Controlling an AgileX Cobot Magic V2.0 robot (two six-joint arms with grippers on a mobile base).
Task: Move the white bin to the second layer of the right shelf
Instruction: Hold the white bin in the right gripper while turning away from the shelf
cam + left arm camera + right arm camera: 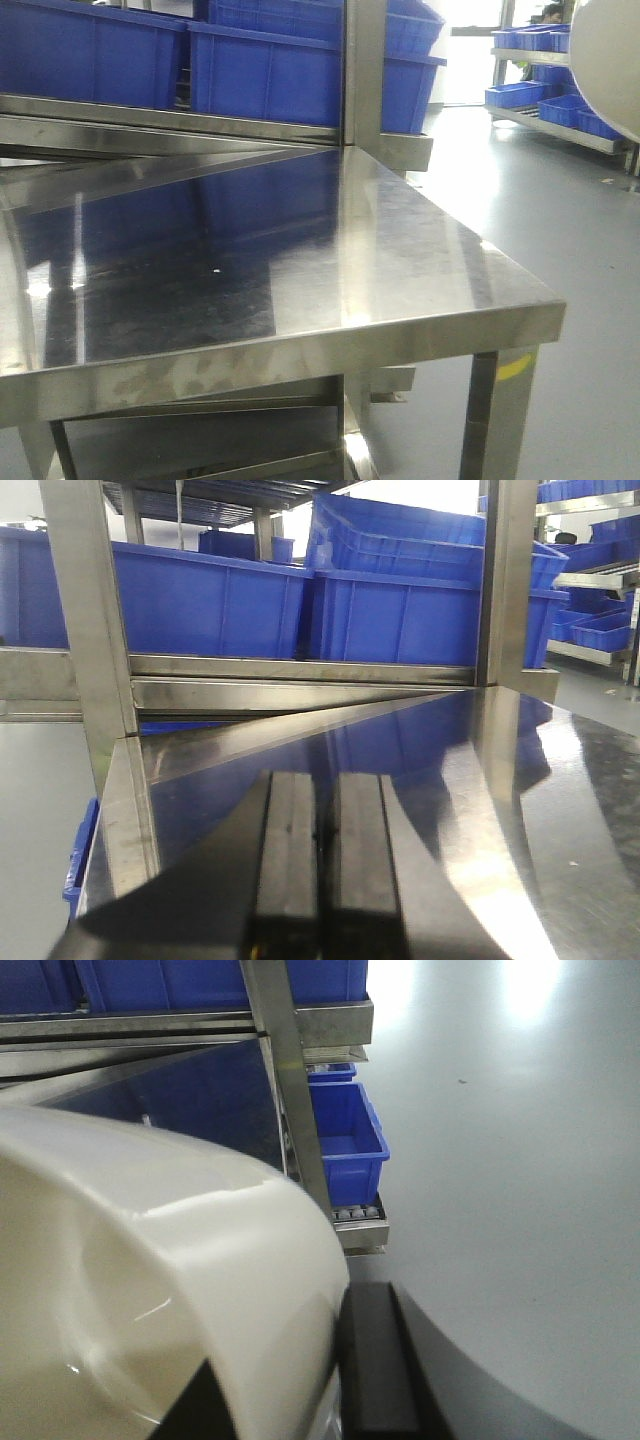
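Observation:
The white bin point(150, 1260), glossy cream plastic, fills the lower left of the right wrist view. My right gripper point(288, 1325) is shut on its wall, with one black finger point(375, 1360) outside and the other inside. The bin is held in the air and its rounded side shows at the top right of the front view point(612, 60). A steel rack level with small white rollers point(357, 1214) shows beyond the bin, beside the rack's upright post. My left gripper point(322, 785) is shut and empty, low over the steel tabletop point(560, 780).
Large blue crates point(270, 70) stand on the rack behind the tabletop point(400, 230). A small blue bin point(345, 1140) sits on the roller level. A far rack point(560, 120) at the right holds more blue bins. Grey floor point(560, 230) lies to the right.

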